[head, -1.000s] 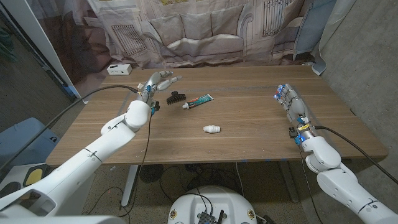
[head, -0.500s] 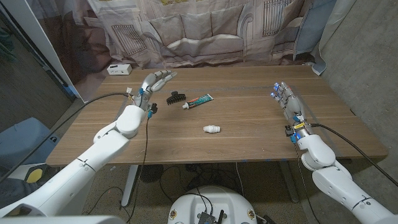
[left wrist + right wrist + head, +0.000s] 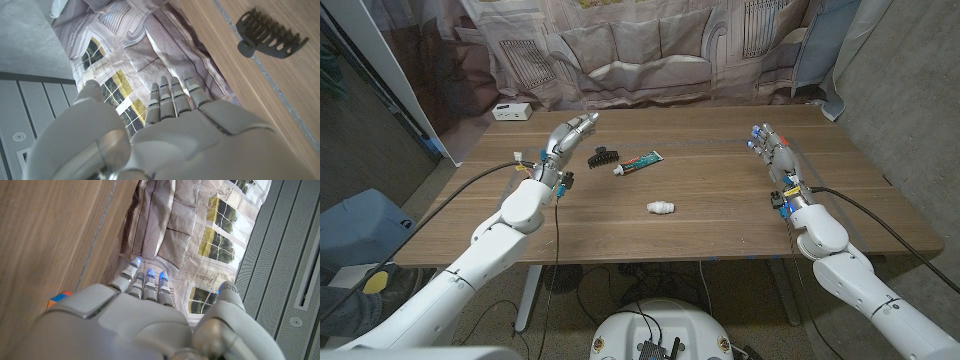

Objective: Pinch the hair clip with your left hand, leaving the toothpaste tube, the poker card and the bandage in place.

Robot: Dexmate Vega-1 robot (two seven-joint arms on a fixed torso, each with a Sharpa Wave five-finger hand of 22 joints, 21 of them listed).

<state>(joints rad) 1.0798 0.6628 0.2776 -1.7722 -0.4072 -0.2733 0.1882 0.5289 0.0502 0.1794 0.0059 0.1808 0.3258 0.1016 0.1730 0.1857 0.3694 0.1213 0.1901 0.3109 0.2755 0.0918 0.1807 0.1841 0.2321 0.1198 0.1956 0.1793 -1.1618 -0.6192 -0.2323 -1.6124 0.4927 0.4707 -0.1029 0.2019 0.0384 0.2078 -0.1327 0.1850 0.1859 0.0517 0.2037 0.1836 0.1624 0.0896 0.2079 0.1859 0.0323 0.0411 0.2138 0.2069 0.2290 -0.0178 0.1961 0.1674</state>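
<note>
black toothed hair clip [image 3: 603, 156] lies free near the table's [image 3: 720, 215] far edge, left hand [image 3: 568, 135] just beside it, fingers straight, holding nothing.

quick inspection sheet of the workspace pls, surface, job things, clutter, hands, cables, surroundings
surface: wooden table, seam line across it
job things: black hair clip lies free beside the toothpaste tube; white bandage roll nearer the front; poker card not made out
clutter: white box at the far left corner
hands: left hand open, apart from the clip; right hand open, holds nothing
cables: black cables along both arms
surroundings: printed curtain behind
</note>
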